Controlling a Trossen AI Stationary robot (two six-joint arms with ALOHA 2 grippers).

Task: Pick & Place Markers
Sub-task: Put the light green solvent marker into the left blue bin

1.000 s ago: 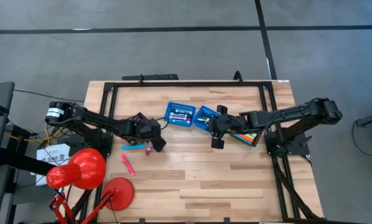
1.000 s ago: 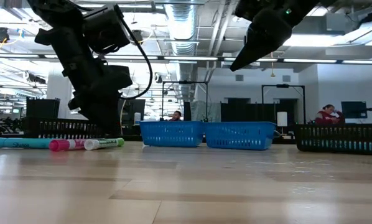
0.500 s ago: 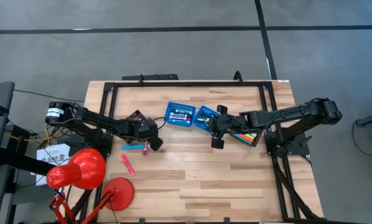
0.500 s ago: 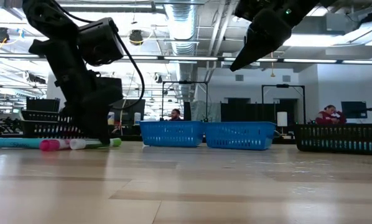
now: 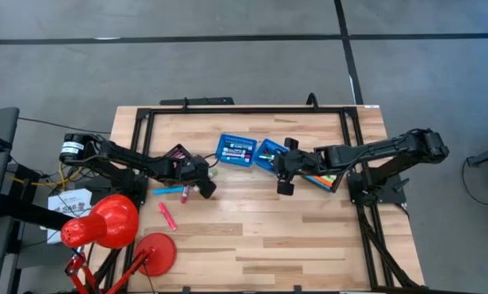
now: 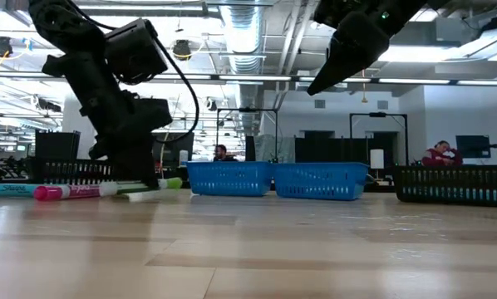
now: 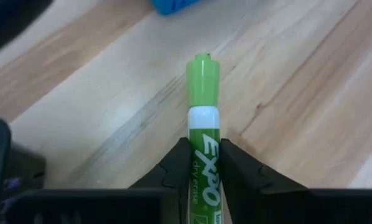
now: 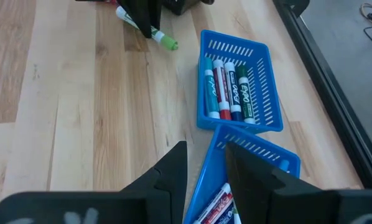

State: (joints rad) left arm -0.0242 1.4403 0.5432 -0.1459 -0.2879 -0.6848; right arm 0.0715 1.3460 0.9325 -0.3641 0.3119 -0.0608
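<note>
**Now: green marker clamped low over the table**

Here the left gripper (image 7: 203,163) is closed on a green Expo marker (image 7: 203,124), held just above the wooden table (image 5: 268,229). Pink (image 6: 66,192) and blue (image 5: 167,190) markers lie beside it. The right gripper (image 8: 204,165) is held slightly parted, empty, above two blue baskets (image 8: 236,87) of markers.

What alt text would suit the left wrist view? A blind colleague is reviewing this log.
The left pincer is shut on a green marker labelled EXPO, its green cap pointing away from the camera over the light wooden table. A corner of a blue basket shows at the far edge.
</note>
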